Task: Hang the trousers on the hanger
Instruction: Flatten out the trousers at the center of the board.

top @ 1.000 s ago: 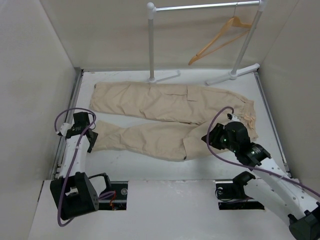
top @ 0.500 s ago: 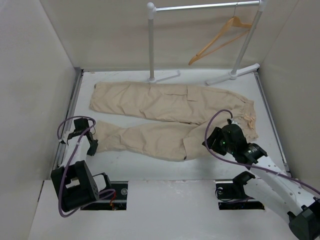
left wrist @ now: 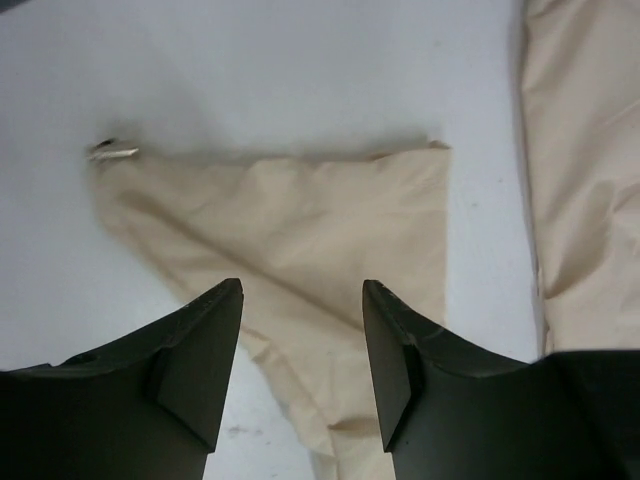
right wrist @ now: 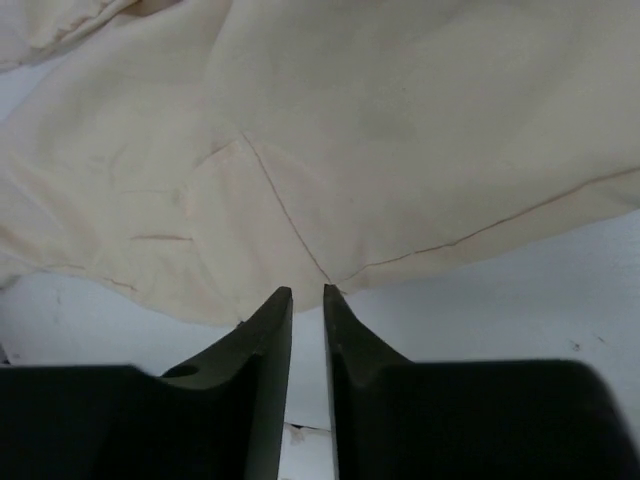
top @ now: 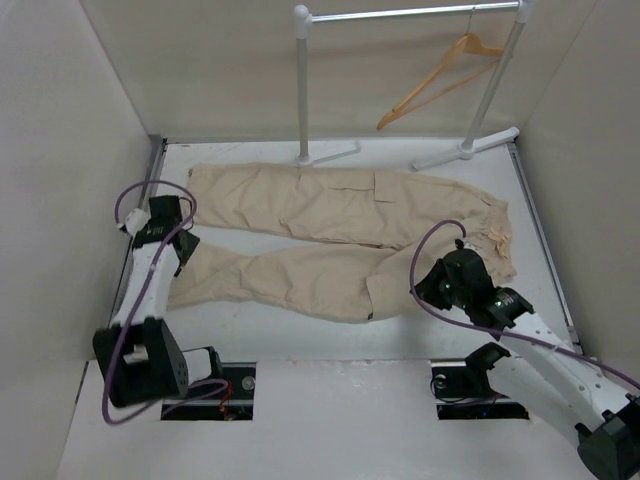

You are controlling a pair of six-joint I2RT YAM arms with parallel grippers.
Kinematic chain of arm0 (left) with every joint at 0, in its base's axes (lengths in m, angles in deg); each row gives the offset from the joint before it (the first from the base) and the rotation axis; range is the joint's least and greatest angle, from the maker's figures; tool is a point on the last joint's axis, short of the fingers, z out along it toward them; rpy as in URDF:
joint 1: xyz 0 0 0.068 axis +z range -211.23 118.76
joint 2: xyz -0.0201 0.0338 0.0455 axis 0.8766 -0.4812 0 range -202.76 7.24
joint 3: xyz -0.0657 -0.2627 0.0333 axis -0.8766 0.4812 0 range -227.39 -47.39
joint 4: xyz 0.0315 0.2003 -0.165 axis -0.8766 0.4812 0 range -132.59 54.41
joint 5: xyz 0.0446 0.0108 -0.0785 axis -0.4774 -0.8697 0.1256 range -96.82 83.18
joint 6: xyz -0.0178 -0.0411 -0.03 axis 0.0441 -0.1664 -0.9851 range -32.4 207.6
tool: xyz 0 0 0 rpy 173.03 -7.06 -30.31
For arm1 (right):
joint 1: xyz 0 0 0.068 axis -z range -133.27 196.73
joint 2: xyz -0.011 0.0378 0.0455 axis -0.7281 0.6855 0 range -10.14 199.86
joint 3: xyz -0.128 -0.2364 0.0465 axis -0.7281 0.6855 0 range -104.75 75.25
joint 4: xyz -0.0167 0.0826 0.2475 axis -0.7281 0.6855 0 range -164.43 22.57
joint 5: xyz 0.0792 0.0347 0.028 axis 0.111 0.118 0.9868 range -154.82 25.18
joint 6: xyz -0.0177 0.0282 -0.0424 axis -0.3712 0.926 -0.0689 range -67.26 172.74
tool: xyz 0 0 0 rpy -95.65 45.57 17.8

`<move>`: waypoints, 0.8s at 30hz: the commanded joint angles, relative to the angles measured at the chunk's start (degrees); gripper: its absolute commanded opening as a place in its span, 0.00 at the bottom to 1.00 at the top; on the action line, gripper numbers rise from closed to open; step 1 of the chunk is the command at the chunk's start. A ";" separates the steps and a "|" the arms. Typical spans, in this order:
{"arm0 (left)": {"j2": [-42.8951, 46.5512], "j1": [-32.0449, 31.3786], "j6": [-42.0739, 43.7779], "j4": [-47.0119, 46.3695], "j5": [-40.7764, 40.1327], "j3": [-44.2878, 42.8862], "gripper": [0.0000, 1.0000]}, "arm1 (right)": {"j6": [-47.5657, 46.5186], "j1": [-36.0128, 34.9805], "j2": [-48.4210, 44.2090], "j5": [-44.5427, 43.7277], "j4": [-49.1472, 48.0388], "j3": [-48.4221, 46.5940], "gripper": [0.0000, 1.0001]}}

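Top external view: the trousers [top: 340, 235] lie spread flat on the worktop [top: 300, 330], both legs stretched out. The hanger [top: 440, 78] hangs bare on a white rack [top: 302, 80] beyond the trousers, well apart from them. By this evidence no step of the task is complete; lifting, draping and hanging all remain. The left hand [left wrist: 302, 290] hovers over a trouser cuff, fingers partly open, holding nothing. The right hand [right wrist: 307, 295] sits at the trousers' near edge by a pocket seam, fingers almost together, gripping nothing. No brand, label or writing is legible.
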 commanded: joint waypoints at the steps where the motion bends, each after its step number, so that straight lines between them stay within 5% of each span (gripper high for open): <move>1: -12.79 -3.26 6.93 -5.50 -1.90 -7.55 0.48 | 0.35 -1.00 -2.04 1.66 -4.93 -0.67 0.13; 4: -22.20 -5.46 12.73 -6.47 -3.57 -14.58 0.49 | 0.35 -1.96 -2.75 2.72 -6.17 -0.49 0.08; 11: -34.44 -7.48 17.49 -7.17 -5.51 -22.60 0.50 | 0.96 -3.20 -4.50 2.19 -5.91 0.91 0.15; 16: -39.46 -7.40 16.70 -6.56 -6.03 -22.70 0.28 | 1.49 -2.58 -6.61 1.14 -5.03 1.44 0.31; 24: -39.73 -6.26 14.77 -8.40 -5.94 -18.83 0.10 | 0.44 1.02 -7.59 0.87 -4.41 1.00 0.46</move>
